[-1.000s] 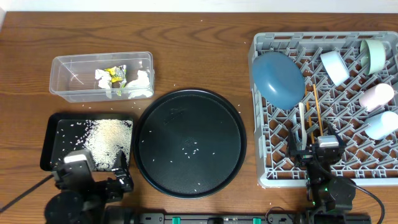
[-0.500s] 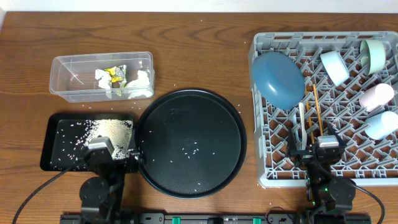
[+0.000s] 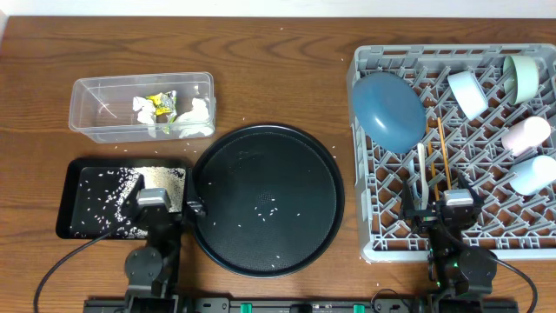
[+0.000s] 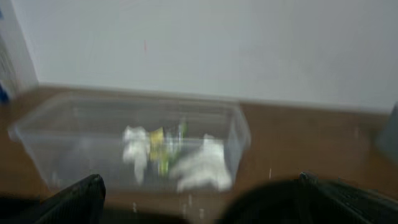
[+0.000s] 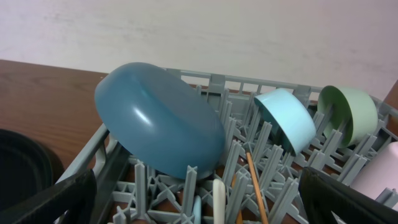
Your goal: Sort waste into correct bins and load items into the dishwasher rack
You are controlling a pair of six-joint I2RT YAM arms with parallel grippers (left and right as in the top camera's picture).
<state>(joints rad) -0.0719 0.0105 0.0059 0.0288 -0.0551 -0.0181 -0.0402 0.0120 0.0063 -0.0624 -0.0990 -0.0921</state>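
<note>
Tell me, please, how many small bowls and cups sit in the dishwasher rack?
4: a light-blue bowl and a pale-green bowl at the far edge; a pinkish cup and a whitish cup along the right side.

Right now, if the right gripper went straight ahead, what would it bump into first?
Probably the white flat utensil and chopsticks in the rack, just ahead of the right gripper; the blue dish sits farther back. Depth is unclear.

table (image 3: 278, 96): brown wood grain | wall (image 5: 249, 31): plain white | light: even
</note>
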